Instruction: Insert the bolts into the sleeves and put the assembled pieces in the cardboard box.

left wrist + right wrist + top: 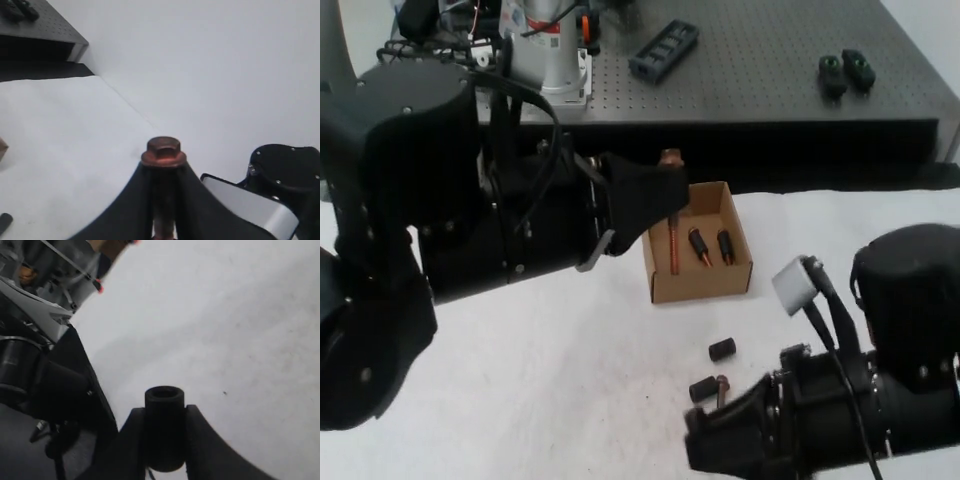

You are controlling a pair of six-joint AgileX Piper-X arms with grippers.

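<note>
1. The left gripper (164,176) is clamped on a bolt (163,152). The right gripper (165,416) is clamped on a sleeve (165,435). The two are well apart.
2. Likely risk: if the axes are not lined up, the bolt's tip meets the sleeve's rim instead of its bore. A push could then slide either piece in its grip.
3. The box (700,283) sits just beside the left gripper. Released here, the bolt would probably land unsleeved.
4. The bolt is upright, head above the grip and shank pointing down below it. The sleeve's open end is clear of its grip and faces up.
</note>
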